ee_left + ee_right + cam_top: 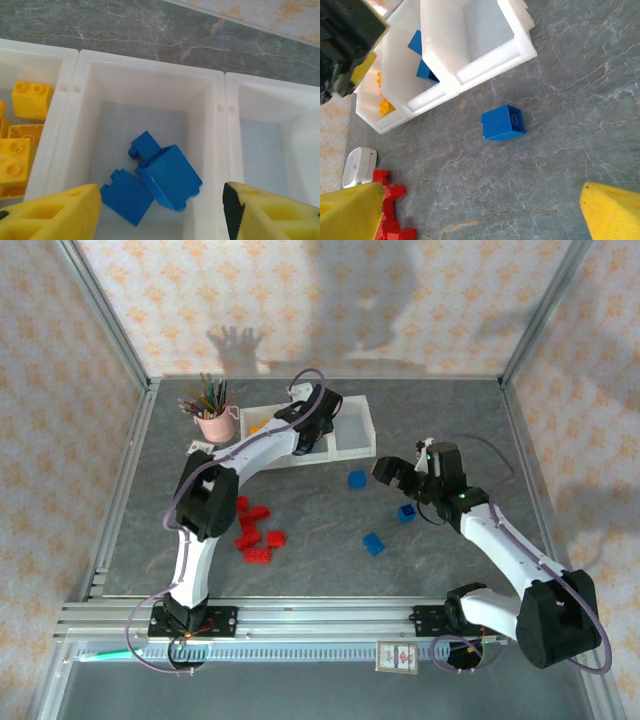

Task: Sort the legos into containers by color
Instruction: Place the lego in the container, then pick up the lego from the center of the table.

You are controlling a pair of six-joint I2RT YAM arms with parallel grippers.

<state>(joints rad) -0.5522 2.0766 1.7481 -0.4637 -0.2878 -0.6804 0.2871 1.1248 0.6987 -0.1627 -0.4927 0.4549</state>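
Far back on the table (300,570): tray (368,425), three bins side by side. Just left of it, cup (215,426). Into the left bin (30,55) now: bricks (31,97) bunched together. In the middle bin (150,85), a trio (167,175), all touching, with the left gripper (161,192) directly above. Out front-left of the tray, a pile (255,535) on the table. Front-right, three loose and well apart: first brick (357,480) just before the tray, right gripper (385,470) beside it on the right; second brick (406,512) further right and nearer; third brick (373,543) nearest of all.
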